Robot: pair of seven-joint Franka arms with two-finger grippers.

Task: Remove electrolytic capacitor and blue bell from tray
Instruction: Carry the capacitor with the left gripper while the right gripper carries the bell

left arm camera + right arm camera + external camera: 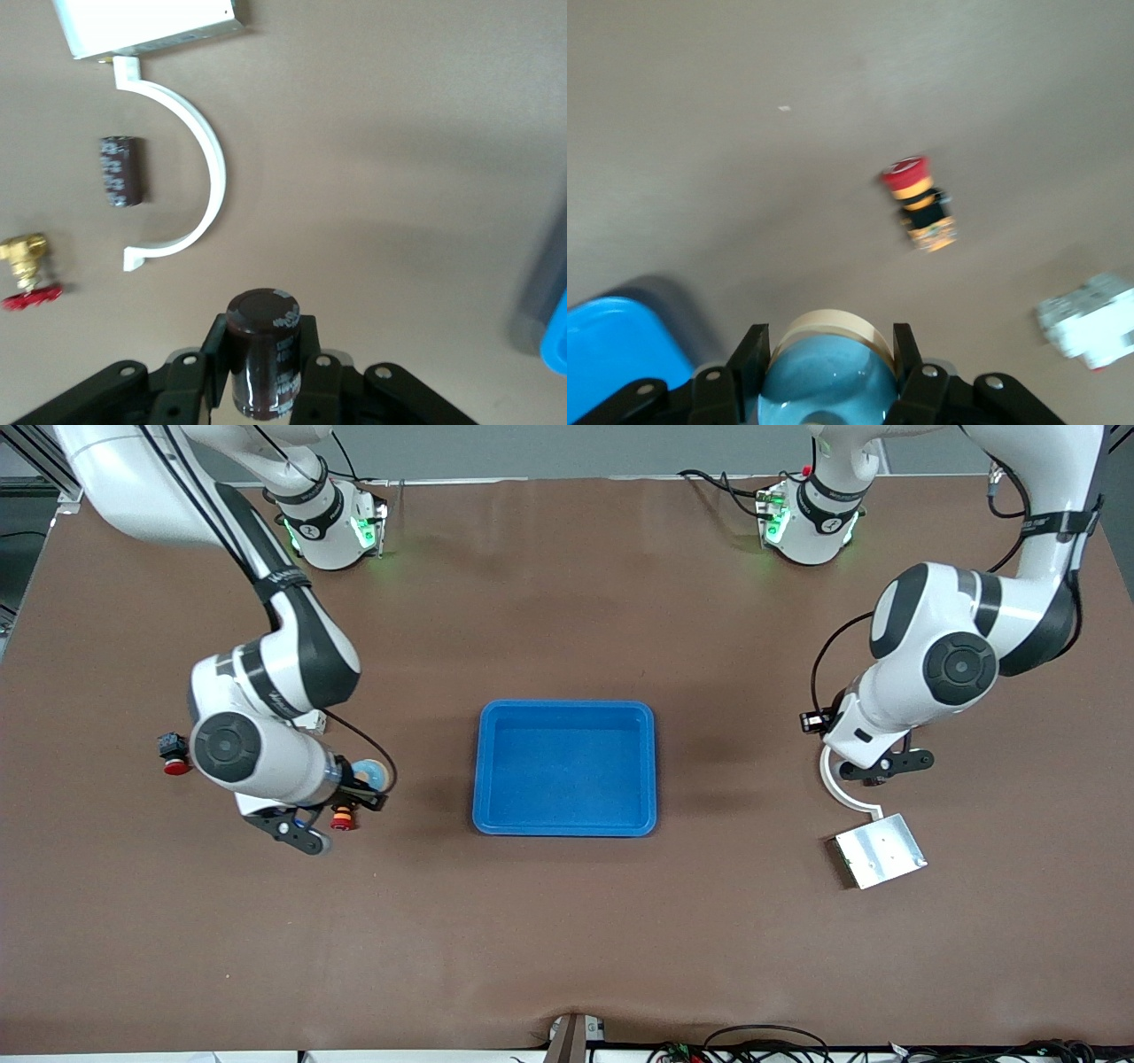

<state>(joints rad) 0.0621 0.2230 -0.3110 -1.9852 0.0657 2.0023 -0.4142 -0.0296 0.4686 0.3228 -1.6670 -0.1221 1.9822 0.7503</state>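
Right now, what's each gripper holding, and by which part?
Left gripper: dark capacitor, clamped across its cylindrical sides. Right gripper: blue bell, gripped by opposite sides of its dome.

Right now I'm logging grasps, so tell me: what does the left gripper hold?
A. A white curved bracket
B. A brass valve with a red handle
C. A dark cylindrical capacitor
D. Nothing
C: the left wrist view shows the left gripper shut on a dark capacitor, while the bracket and valve lie on the table.
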